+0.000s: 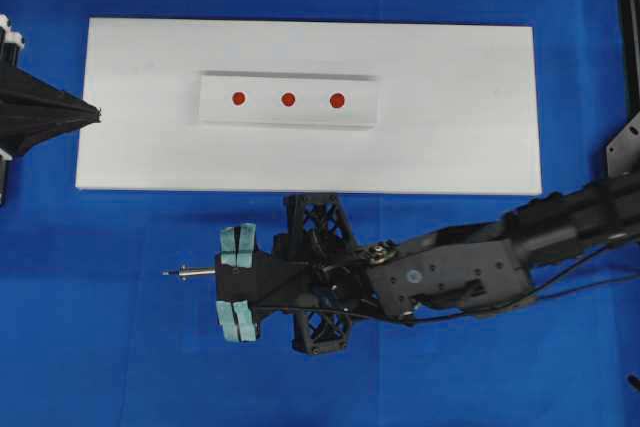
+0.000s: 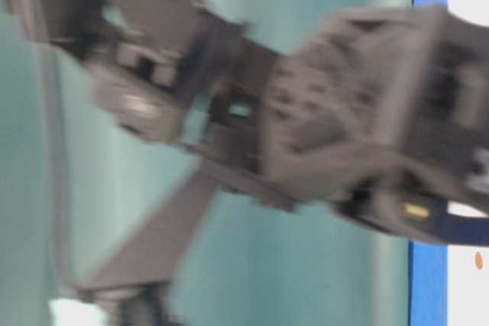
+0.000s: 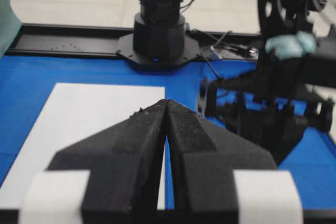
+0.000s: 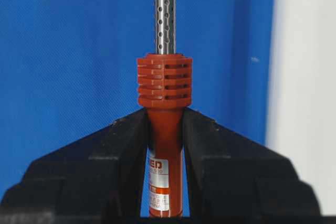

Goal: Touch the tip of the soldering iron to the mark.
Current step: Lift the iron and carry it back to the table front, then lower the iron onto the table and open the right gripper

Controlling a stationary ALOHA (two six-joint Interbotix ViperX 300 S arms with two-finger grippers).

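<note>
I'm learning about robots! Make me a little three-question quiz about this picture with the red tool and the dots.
1. True or false: the right end effector is shut on the soldering iron.
2. How many red dots are on the white block?
A) two
B) three
C) five
3. In the overhead view, is the tip touching the mark, or is it away from it over the blue cloth?

Key:
1. True. Its fingers squeeze the red-orange handle.
2. B, three in a row.
3. Away. The tip is over the blue cloth, off the white board, pointing to the left of the view.
</note>
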